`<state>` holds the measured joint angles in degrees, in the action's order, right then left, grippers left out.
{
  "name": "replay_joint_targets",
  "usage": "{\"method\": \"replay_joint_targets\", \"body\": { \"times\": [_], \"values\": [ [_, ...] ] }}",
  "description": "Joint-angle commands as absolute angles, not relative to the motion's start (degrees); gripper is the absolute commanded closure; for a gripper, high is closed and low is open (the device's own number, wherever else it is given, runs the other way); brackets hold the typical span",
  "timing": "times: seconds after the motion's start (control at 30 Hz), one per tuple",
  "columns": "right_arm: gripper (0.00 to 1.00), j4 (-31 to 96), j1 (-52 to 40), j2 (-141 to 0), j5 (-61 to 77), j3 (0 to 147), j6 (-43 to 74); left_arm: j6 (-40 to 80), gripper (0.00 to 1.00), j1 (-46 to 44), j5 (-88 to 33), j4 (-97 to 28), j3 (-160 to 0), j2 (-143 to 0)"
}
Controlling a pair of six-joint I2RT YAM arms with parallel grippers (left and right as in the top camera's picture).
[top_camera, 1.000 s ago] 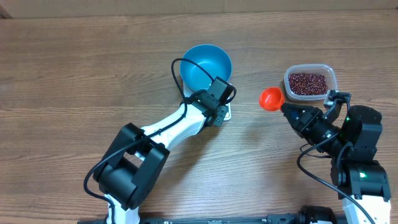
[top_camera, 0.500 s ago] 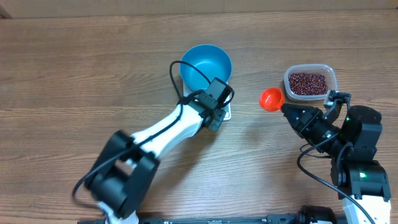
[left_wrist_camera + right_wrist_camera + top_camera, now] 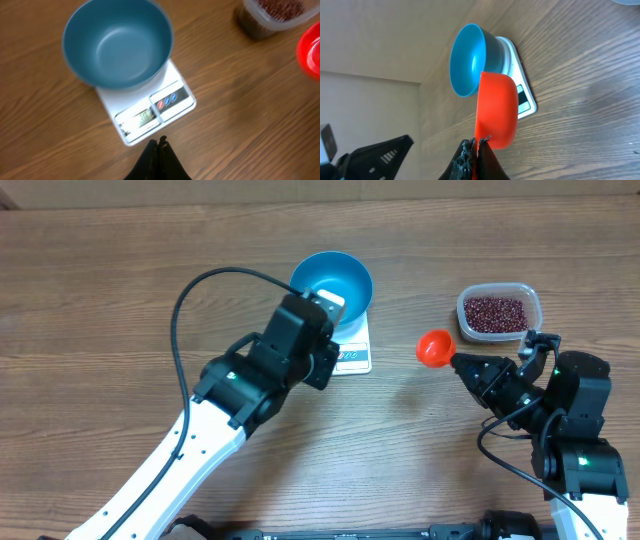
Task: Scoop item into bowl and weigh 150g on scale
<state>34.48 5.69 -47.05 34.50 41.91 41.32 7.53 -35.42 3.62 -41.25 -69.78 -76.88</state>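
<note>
1. Sitting on the scale (image 3: pixel 352 357), the bowl (image 3: pixel 333 278) is round and deep, a smooth bright blue inside and out. It covers the far part of the platform and leaves the near edge showing.
2. The scale is flat and rectangular with rounded corners, in plain white plastic. Along its near edge are a small grey display (image 3: pixel 142 118) and a dark strip with small coloured buttons (image 3: pixel 166 100).
3. The beans (image 3: pixel 495 313) are tiny and dark red-brown, lying as a loose, grainy heap inside a clear plastic tub (image 3: pixel 500 286) shaped like a rounded rectangle. The tub stands on the robot's right side, well apart from the bowl and scale.
4. The right gripper (image 3: pixel 458 362) has its black fingers pressed together on the base of a scoop (image 3: pixel 435 346), a glossy orange-red round cup. In the overhead view the scoop lies between the scale and the tub, apart from both. It is held up clear of the table (image 3: pixel 100 300).
5. The left gripper (image 3: pixel 159 145) has its 2 black fingers pressed together with nothing between them. In the left wrist view its tips point toward the scale's display edge, just short of it.
6. The table is brown with long, streaky wood grain and a dull finish.
</note>
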Motion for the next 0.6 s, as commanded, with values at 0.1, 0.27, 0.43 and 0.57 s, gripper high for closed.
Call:
{"method": "replay_joint_targets", "body": {
  "times": [0.1,0.27,0.43,0.57],
  "values": [
    [0.96,34.2,6.1,-46.7,30.3,43.2,40.2,2.2,0.96,-31.5,2.3,-46.2,-70.0,-76.4],
    [0.96,34.2,6.1,-46.7,27.8,43.2,40.2,-1.8,0.96,-25.8,-8.6,-46.6,-70.0,-76.4],
    [0.96,32.4,6.1,-46.7,26.3,43.7,40.2,-1.8,0.96,-21.3,-10.1,-46.9,-70.0,-76.4],
    [0.96,32.4,6.1,-46.7,26.1,45.4,39.9,-1.8,0.96,-21.0,-10.1,-46.9,-70.0,-76.4]
  ]
}}
